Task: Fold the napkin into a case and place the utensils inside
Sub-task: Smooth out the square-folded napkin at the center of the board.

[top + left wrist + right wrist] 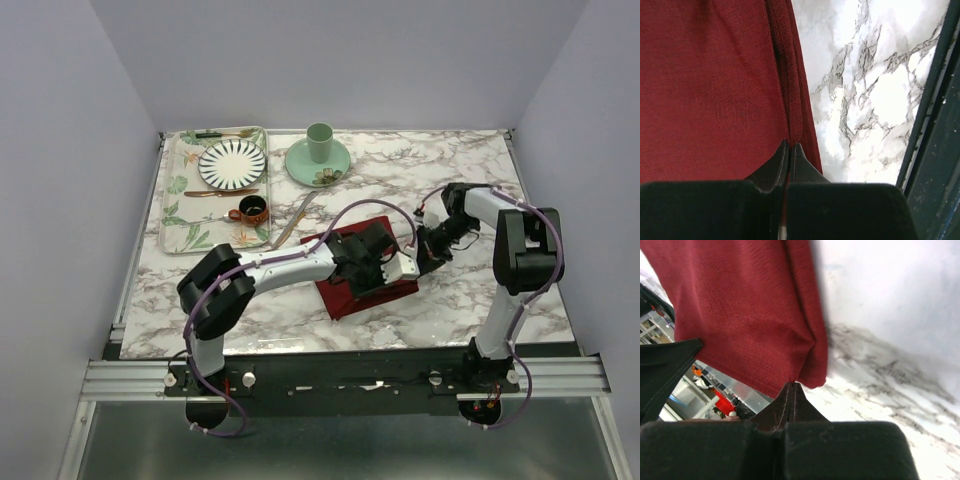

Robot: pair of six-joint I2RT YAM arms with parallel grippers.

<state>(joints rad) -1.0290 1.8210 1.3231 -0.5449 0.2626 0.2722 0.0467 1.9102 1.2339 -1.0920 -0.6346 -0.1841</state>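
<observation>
fold: napkin [345, 296] part-folded, far from finished
left gripper [790, 146]: clenched on napkin's folded edge
right gripper [792, 386]: clenched on napkin's corner
knife [297, 218]: 10 o'clock of napkin, not inserted

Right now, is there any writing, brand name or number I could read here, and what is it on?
None: no word, number or logo can be read in any view.
The napkin is plain; the tray and striped plate bear only patterns.
</observation>
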